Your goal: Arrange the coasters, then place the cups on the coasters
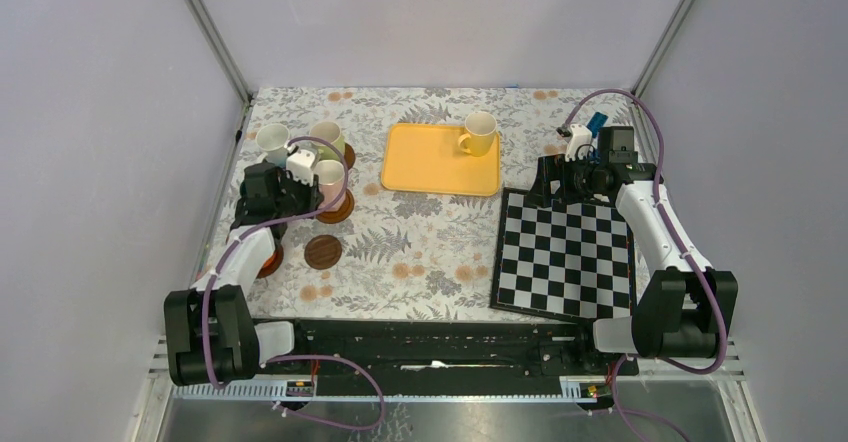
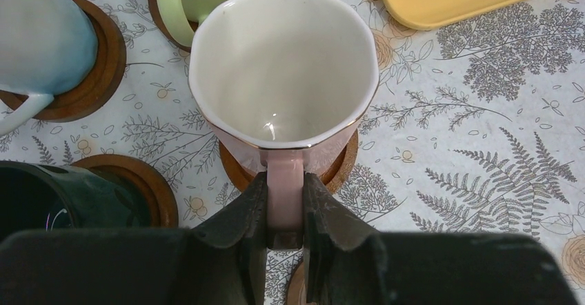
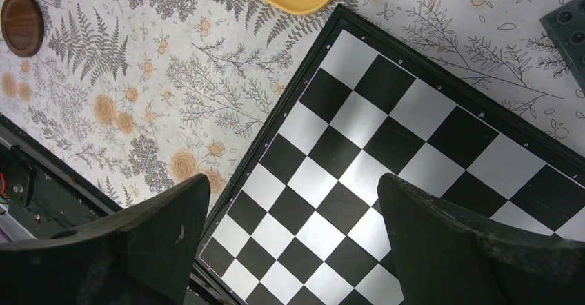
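My left gripper [image 2: 284, 181] is shut on the handle of the pink cup [image 2: 283, 63], which stands on or just over a brown coaster [image 2: 345, 163]. A pale blue cup [image 2: 41, 36] and a light green cup [image 2: 196, 1] each stand on a coaster beyond it. A dark green cup [image 2: 41, 201] sits on a coaster [image 2: 148, 188] at the near left. The top view shows the left gripper [image 1: 305, 190] at the pink cup [image 1: 330, 175], a yellow cup [image 1: 480, 134] on the yellow tray [image 1: 420, 167], and an empty dark coaster [image 1: 323, 252]. My right gripper [image 3: 293, 194] hangs open over the chequered board [image 3: 414, 125].
Another brown coaster [image 1: 268, 262] shows partly under my left arm. The chequered board [image 1: 565, 252] lies at the right of the table, with the right gripper [image 1: 556, 184] at its far edge. A dark studded block [image 3: 569, 29] sits by the board's corner.
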Robot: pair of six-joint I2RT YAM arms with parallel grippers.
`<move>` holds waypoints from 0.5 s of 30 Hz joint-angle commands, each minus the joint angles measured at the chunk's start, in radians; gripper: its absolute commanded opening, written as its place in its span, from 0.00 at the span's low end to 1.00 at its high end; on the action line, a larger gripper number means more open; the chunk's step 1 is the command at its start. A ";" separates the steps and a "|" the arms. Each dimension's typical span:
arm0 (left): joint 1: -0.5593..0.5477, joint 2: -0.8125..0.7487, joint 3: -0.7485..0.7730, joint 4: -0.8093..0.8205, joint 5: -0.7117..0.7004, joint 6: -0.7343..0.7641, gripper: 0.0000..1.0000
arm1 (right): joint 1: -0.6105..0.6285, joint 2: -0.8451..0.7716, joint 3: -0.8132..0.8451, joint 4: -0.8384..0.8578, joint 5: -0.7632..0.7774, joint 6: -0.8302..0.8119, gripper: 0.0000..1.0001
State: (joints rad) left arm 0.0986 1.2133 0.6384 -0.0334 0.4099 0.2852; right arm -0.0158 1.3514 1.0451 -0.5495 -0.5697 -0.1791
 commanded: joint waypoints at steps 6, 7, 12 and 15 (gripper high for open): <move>0.021 -0.024 -0.018 0.080 0.066 0.071 0.10 | -0.005 -0.009 0.011 -0.017 -0.018 -0.005 0.98; 0.022 -0.030 -0.017 0.067 0.061 0.078 0.12 | -0.004 -0.008 0.010 -0.017 -0.018 -0.005 0.98; 0.026 -0.049 -0.013 -0.005 0.042 0.103 0.23 | -0.005 -0.005 0.012 -0.014 -0.021 -0.005 0.98; 0.030 -0.069 -0.016 -0.031 0.042 0.109 0.34 | -0.005 -0.004 0.012 -0.013 -0.023 -0.005 0.98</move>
State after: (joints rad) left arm 0.1177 1.1988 0.6250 -0.0582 0.4351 0.3634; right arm -0.0158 1.3514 1.0451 -0.5495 -0.5697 -0.1795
